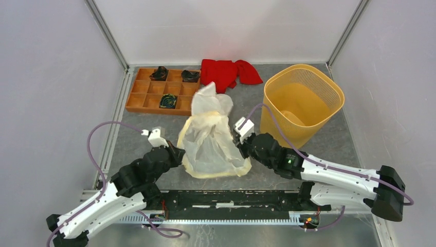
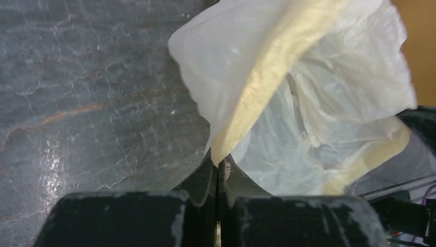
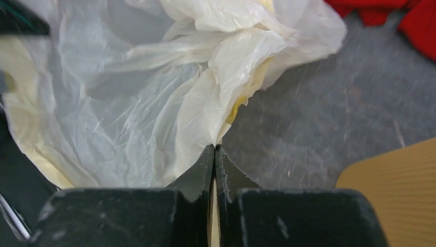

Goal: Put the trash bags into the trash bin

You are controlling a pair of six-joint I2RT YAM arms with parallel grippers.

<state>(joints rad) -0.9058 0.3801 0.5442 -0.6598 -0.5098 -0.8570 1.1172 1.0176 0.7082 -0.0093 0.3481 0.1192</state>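
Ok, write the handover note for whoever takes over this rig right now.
Left gripper: shut on the trash bag's left edge.
Right gripper: shut on its right edge.
Bag is held between both arms, mid-table; trash bin stands upright to its right.
Done: bag gripped on both sides.
Left: carry it over the bin's rim, lower it in, release.

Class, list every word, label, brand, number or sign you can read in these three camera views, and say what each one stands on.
None: no readable text in any view.
The trash bag, trash bin, red cloth and wooden tray show no print.
The small dark items in the tray are too small to show any marking.
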